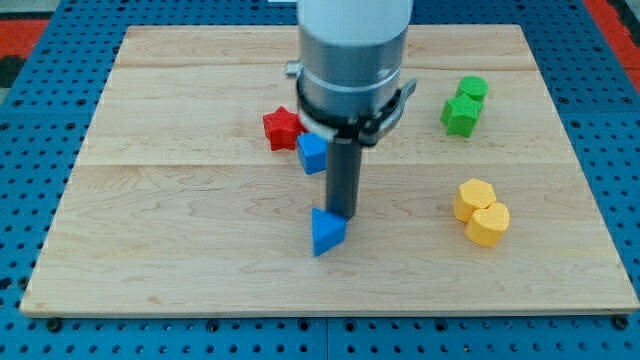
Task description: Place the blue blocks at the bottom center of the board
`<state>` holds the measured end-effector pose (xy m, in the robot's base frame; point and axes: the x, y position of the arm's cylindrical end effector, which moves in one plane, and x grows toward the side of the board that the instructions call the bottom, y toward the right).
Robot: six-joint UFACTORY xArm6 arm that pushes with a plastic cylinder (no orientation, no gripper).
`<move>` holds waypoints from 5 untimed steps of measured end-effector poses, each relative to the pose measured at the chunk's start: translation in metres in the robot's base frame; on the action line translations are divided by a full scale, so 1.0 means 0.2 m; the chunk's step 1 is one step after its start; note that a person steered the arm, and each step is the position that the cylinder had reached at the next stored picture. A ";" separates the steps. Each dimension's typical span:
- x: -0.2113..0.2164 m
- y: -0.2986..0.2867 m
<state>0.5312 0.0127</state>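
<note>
A blue triangular block point(326, 232) lies on the wooden board point(180, 220) a little below its middle. My tip point(341, 216) touches this block's upper right edge. A blue cube point(312, 154) sits higher up, just left of the rod, touching a red star-shaped block point(282, 128). The rod hangs from the grey arm body point(352, 60), which hides part of the board's top middle.
Two green blocks point(464, 106) sit together at the view's upper right. Two yellow blocks point(481, 213) sit together at the right, lower down. The board's bottom edge point(330, 312) borders a blue pegboard surface.
</note>
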 end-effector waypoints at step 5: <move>-0.56 -0.14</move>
<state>0.4185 -0.0162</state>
